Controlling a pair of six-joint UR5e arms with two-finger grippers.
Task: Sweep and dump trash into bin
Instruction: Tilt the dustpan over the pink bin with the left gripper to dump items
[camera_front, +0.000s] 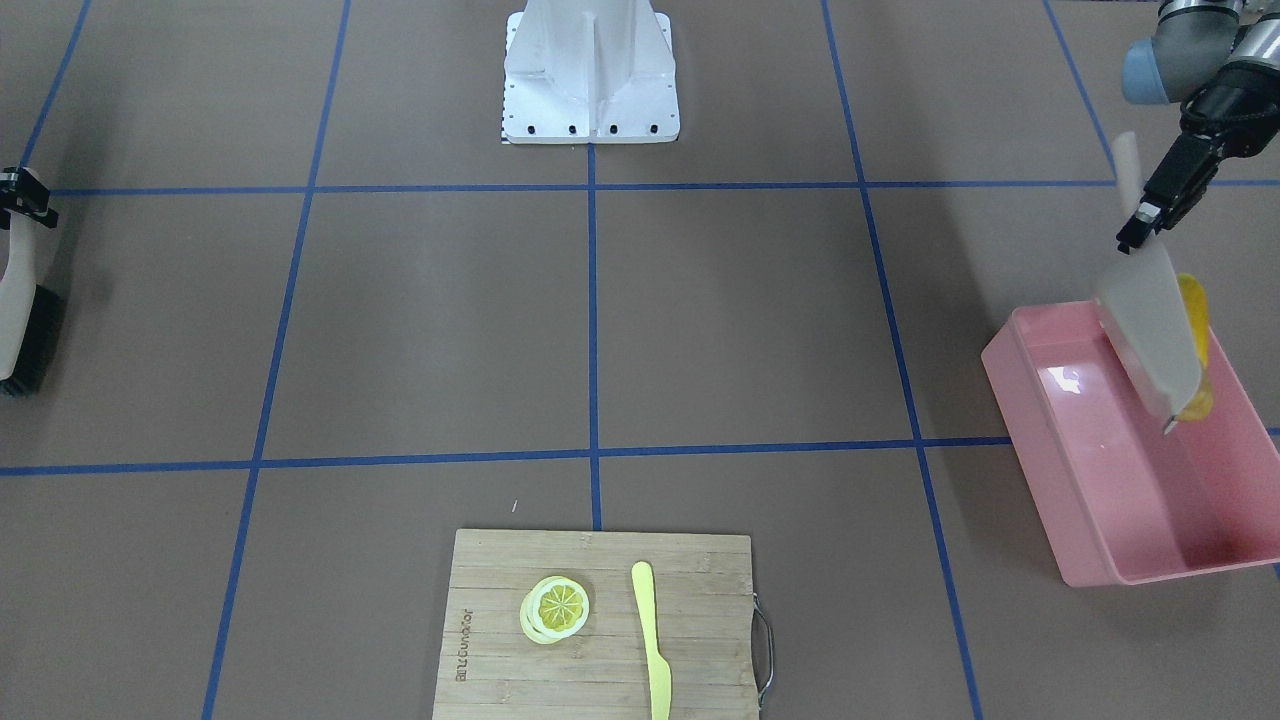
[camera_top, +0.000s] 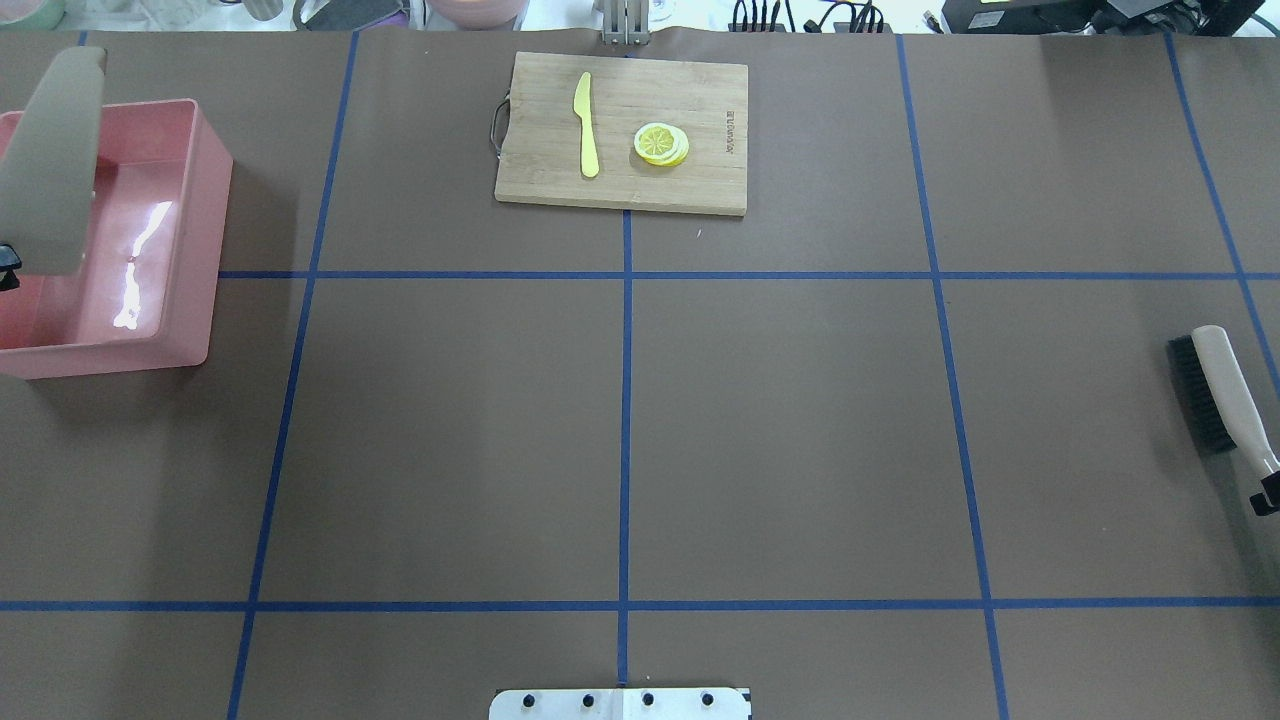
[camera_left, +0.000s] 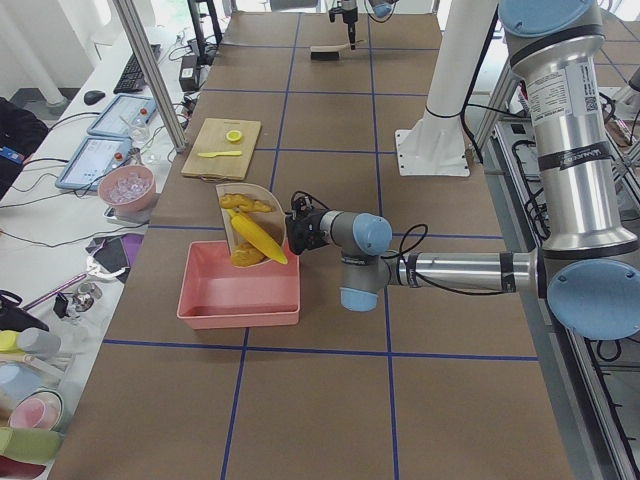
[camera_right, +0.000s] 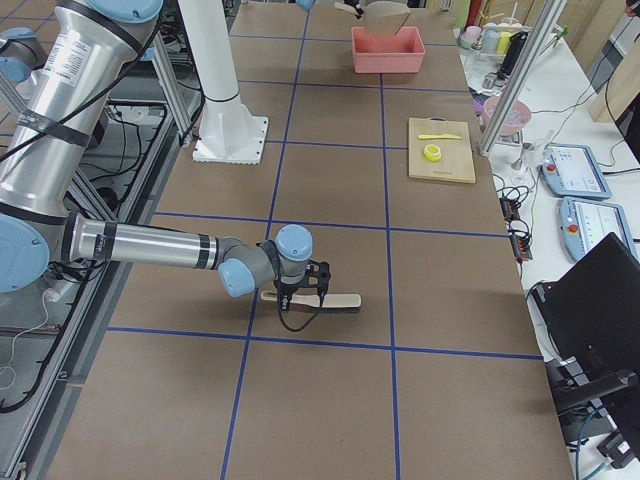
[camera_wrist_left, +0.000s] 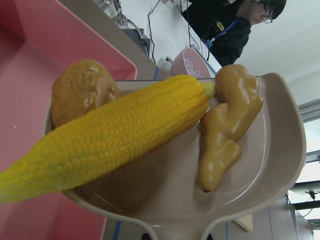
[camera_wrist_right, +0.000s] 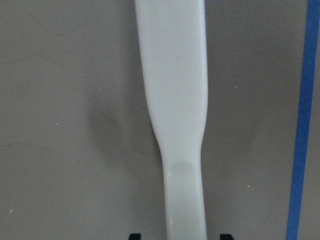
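Note:
My left gripper (camera_front: 1140, 228) is shut on the handle of the beige dustpan (camera_front: 1150, 320), which hangs steeply tilted over the pink bin (camera_front: 1030, 450) at the table's left end. In the left wrist view the trash lies in the dustpan (camera_wrist_left: 260, 165): a yellow corn cob (camera_wrist_left: 115, 140) pointing out over the lip, a tan ginger root (camera_wrist_left: 227, 125) and a brown potato (camera_wrist_left: 82, 90). The bin (camera_top: 205, 230) shows only bare floor. Far to the right, the brush (camera_top: 1225, 385) lies on the table, and my right gripper (camera_top: 1265, 495) stands open around its handle end (camera_wrist_right: 175, 100), fingers clear of it.
A wooden cutting board (camera_front: 500, 600) at the far middle edge carries a lemon slice (camera_front: 556, 608) and a yellow knife (camera_front: 652, 640). The white robot base (camera_front: 590, 70) stands at the near middle. A person (camera_wrist_left: 235, 25) sits beyond the far side of the table.

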